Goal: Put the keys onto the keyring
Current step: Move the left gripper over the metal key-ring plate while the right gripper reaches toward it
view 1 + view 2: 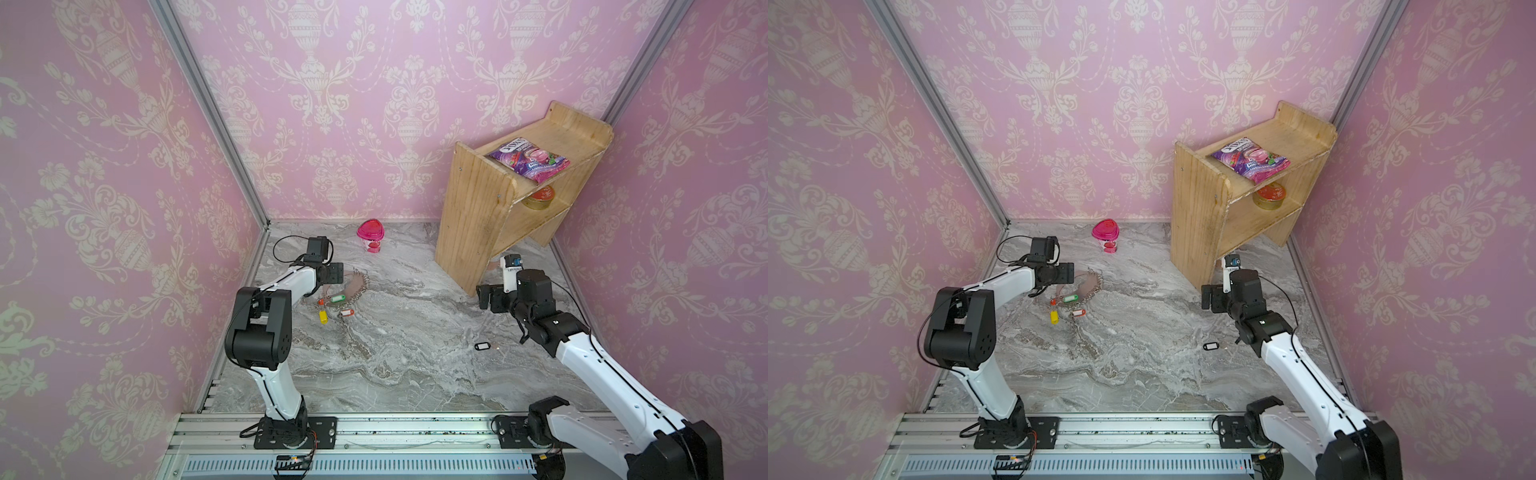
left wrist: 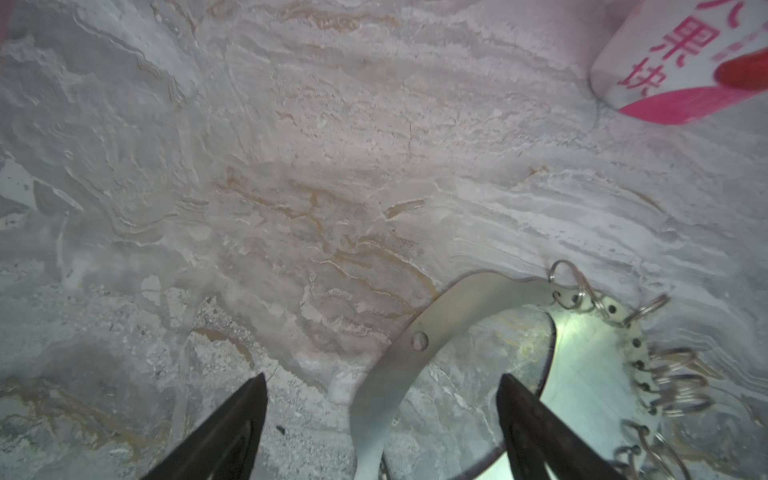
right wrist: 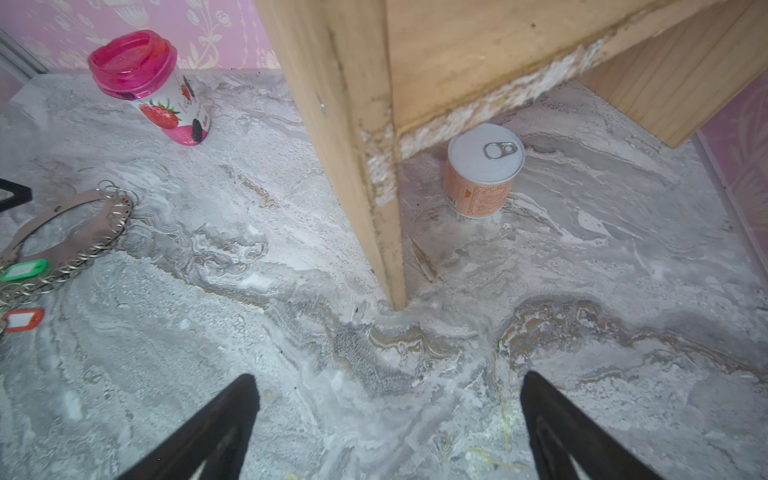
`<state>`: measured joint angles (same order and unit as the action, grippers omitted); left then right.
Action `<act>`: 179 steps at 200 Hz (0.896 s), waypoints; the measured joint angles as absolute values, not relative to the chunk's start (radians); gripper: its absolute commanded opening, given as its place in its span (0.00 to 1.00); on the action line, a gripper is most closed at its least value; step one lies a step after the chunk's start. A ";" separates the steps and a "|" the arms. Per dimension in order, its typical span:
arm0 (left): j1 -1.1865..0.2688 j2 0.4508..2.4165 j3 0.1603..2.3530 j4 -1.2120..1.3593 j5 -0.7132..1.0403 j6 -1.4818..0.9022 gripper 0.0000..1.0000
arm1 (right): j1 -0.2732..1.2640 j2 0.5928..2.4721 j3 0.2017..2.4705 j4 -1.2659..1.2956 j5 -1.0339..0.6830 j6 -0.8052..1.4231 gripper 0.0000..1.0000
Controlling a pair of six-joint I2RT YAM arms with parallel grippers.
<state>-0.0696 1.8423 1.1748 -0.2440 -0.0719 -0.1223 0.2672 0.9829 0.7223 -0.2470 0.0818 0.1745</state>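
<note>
The keys (image 1: 482,345) lie alone on the marble at the right, a small black-framed tag with a white label, also in a top view (image 1: 1211,345). The keyring (image 1: 358,284) is a flat grey crescent plate edged with metal rings, lying left of centre. My left gripper (image 2: 382,378) stands open right over it. The plate's thin curved band (image 2: 436,324) runs between the two fingers, and neither finger touches it. My right gripper (image 3: 388,376) is open over bare marble near the shelf's foot, with nothing between its fingers. In both top views it (image 1: 483,297) hangs behind the keys.
Green (image 1: 337,298), yellow (image 1: 323,316) and red (image 1: 347,312) tags hang on the keyring. A pink-lidded jar (image 1: 370,235) stands at the back. A wooden shelf (image 1: 478,232) at the back right holds a snack bag (image 1: 528,164) and a tin (image 1: 540,197). A can (image 3: 482,170) stands under it.
</note>
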 measured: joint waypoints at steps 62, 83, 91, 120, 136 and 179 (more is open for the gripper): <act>-0.071 1.918 1.221 -0.402 -0.025 -0.214 0.76 | 0.304 0.941 0.769 -0.337 0.057 0.208 1.00; -0.074 1.919 1.213 -0.396 -0.031 -0.246 0.68 | 0.315 0.945 0.783 -0.342 0.052 0.211 1.00; -0.074 1.916 1.209 -0.392 -0.032 -0.256 0.68 | 0.320 0.948 0.785 -0.343 0.049 0.211 1.00; -0.080 1.895 1.180 -0.382 -0.028 -0.287 0.67 | 0.343 0.959 0.790 -0.348 0.044 0.212 1.00; -0.096 1.867 1.145 -0.384 -0.026 -0.308 0.67 | 0.355 0.966 0.794 -0.352 0.040 0.213 1.00; -0.155 1.776 1.036 -0.384 -0.006 -0.371 0.65 | 0.385 0.968 0.799 -0.355 0.031 0.215 1.00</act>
<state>-0.1555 1.7763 1.0359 -0.3843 -0.0059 -0.3714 0.3851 0.9676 0.7986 -0.3553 0.0311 0.2150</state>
